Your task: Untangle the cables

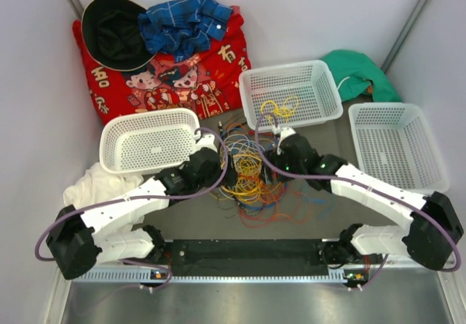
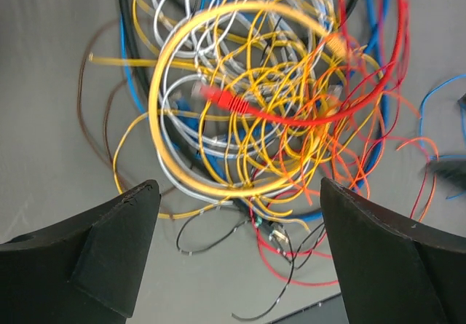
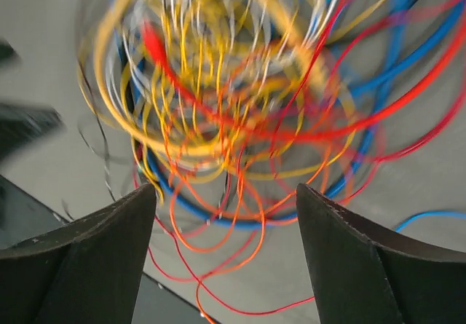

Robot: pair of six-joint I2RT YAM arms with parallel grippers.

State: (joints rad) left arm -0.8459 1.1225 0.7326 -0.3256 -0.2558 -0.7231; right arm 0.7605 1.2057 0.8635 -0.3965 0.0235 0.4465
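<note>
The cables [image 1: 246, 175] lie in one tangled pile of yellow, orange, red, blue and grey-white loops on the grey table between the two arms. A few yellow cable loops [image 1: 279, 109] lie in the middle white basket. My left gripper [image 1: 217, 162] hovers over the pile's left side. In the left wrist view it [image 2: 239, 187] is open, with a thick yellow loop [image 2: 218, 98] and a red plug [image 2: 226, 100] beyond its tips. My right gripper [image 1: 280, 151] hovers over the pile's right side. It [image 3: 226, 190] is open above blurred orange, red and blue cable [image 3: 218, 211] loops, holding nothing.
Three white baskets stand around the pile: left [image 1: 138, 168], middle [image 1: 251, 95], right [image 1: 386, 107]. A red printed cloth [image 1: 182, 80], a black hat [image 1: 116, 33] and a blue cloth [image 1: 182, 22] lie behind. A green cloth [image 1: 360, 73] and a white cloth [image 1: 98, 182] flank them.
</note>
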